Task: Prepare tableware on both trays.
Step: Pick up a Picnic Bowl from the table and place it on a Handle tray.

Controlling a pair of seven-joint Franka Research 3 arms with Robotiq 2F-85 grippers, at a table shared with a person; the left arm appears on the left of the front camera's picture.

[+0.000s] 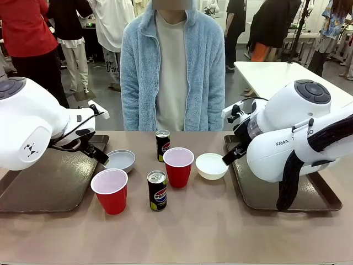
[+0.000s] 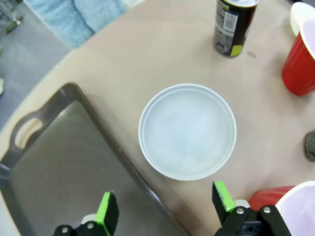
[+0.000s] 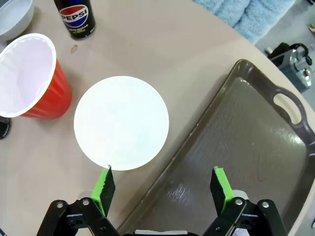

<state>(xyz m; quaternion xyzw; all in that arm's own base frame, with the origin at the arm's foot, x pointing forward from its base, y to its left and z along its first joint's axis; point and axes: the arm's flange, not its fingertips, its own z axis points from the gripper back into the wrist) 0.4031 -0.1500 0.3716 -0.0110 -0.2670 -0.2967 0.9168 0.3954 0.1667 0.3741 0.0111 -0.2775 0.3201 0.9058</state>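
While both my grippers hang with jaws spread wide and nothing between them, all the tableware stands on the bare tabletop between the two trays. My left gripper (image 2: 165,201) hovers over the right rim of the left tray (image 2: 59,167). The left white bowl (image 2: 187,130) sits just ahead of its fingertips, on the table just beside that rim. My right gripper (image 3: 162,179) mirrors it over the left rim of the right tray (image 3: 246,137), with the right white bowl (image 3: 121,129) just ahead and a little toward one pad.

Each bowl is round, so no long axis governs the approach. I judge the coming move turns on easing forward until one finger drops inside a bowl's rim. Each arm is the nearer one to its own bowl.

The far red cup (image 1: 178,165), near Pepsi can (image 1: 158,190) and far Pepsi can (image 1: 162,144) cluster in the middle, between the bowls.
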